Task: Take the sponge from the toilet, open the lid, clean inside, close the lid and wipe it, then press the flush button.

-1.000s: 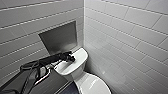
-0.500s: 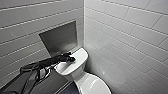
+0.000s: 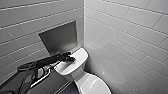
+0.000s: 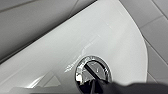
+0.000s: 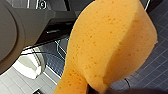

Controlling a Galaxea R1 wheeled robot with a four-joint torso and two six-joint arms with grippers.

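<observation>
The white toilet (image 3: 80,56) stands in the corner with its lid (image 3: 94,85) down over the bowl. My left arm reaches in from the left, and my left gripper (image 3: 71,59) rests shut on the tank top. In the left wrist view its dark tip (image 4: 99,84) touches the round chrome flush button (image 4: 93,69) set in the tank top (image 4: 75,45). The orange sponge (image 5: 107,45) looms large in the right wrist view, with my right gripper (image 5: 99,89) shut on its lower edge.
A grey recessed panel (image 3: 60,38) sits in the tiled wall behind the tank. White tiled walls meet in a corner (image 3: 84,45) right of the tank. Dark floor tiles (image 5: 155,72) lie beneath the sponge.
</observation>
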